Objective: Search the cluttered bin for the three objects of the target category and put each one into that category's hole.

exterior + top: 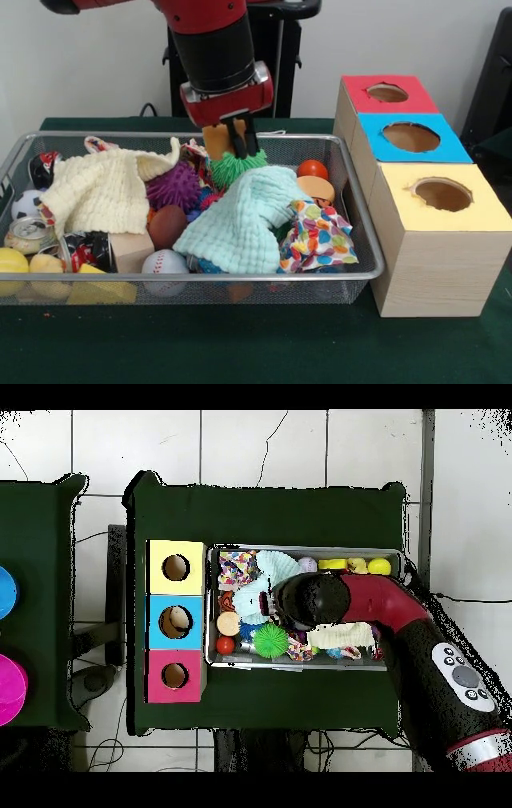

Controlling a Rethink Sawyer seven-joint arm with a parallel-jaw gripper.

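While your gripper (240, 148) hung above the bin (364, 268), its fingers gripped a tan toy (218, 141); your next move was probably to the red-topped hole (387, 93).

The shallow silver wire-mesh bin (362, 240) holds a pale yellow knitted cloth (96, 192), a mint-green waffle cloth (244, 216), a cloth printed with multicoloured spots (318, 238), a purple spiky rubber ball (174, 186), a green spiky ball (232, 166), a brown egg shape (166, 226) and a white baseball with red stitching (166, 264). The pale wooden boxes carry a red top (356, 100), a blue top (452, 148) and a yellow top (488, 212). The table cover (240, 344) is dark green.
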